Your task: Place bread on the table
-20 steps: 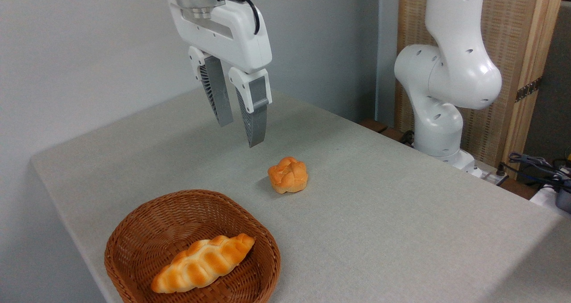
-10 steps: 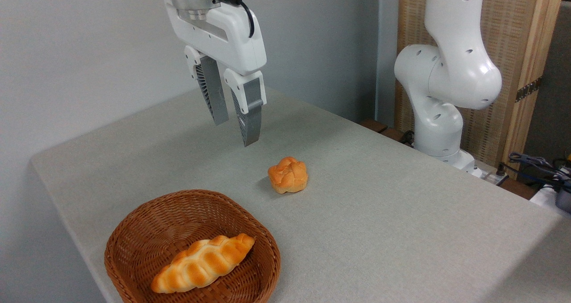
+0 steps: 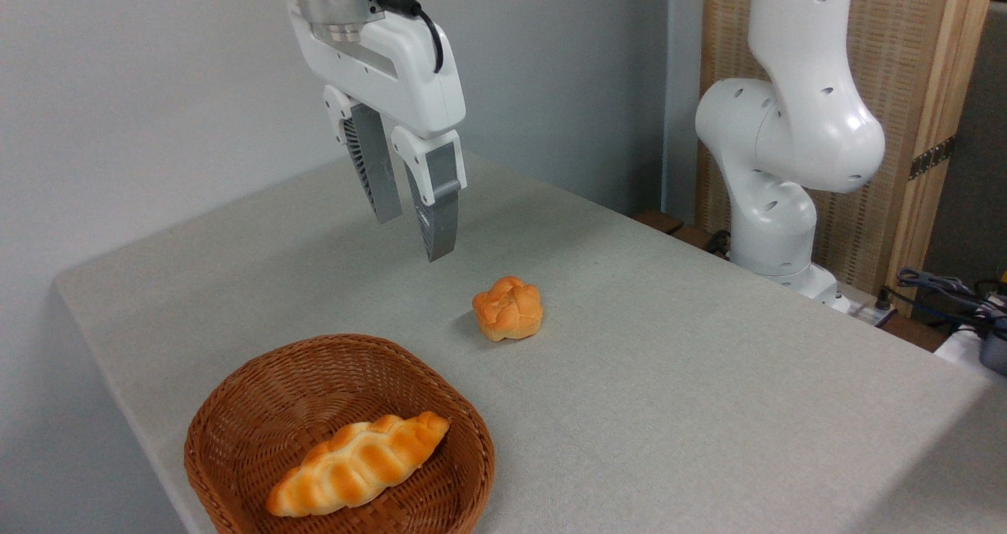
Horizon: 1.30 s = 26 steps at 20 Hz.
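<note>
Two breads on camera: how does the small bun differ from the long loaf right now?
The bun is round and knotted; the loaf is long, braided, with pointed ends. The bun sits bare on the table; the loaf lies in the wicker basket. The bun is the smaller. Both are golden-orange, and the gripper touches neither.

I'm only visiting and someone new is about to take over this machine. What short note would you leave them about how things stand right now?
End effector: open, empty, raised above the table, up and left of the bun.
Small round golden-orange bun: resting on the light grey-beige table, outside the round brown wicker basket.
Long braided loaf: in the basket.
Done: bun is on the table.
Left: apparently nothing.
</note>
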{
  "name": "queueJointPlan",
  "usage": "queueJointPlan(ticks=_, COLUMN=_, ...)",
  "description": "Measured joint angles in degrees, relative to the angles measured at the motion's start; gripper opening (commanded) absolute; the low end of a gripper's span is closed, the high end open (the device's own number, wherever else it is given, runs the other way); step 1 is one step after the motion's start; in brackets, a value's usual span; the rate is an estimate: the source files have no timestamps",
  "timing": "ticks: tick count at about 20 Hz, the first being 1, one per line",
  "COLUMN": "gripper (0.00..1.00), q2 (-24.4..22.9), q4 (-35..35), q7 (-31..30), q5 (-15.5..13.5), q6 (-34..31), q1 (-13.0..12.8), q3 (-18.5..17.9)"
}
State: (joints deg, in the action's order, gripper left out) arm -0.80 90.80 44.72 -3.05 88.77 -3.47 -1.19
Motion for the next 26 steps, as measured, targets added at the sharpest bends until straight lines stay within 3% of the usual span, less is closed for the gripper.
queueJointPlan(ticks=7, gripper=1.00, q2=0.51, q4=0.55, q7=-0.07, q5=-1.23, q6=2.76, q1=-0.24, q3=0.18)
queueJointPlan(ticks=15, gripper=1.00, q2=0.71, q4=1.31, q7=-4.15, q5=-3.12, q6=4.15, q1=-0.39, q3=0.18)
queueJointPlan(ticks=21, gripper=1.00, q2=0.71, q4=1.31, q7=-4.31, q5=-3.03, q6=4.22, q1=-0.39, q3=0.18)
queueJointPlan(ticks=26, gripper=1.00, q2=0.71, q4=1.31, q7=-4.22, q5=-1.10, q6=4.23, q1=-0.45, q3=1.08)
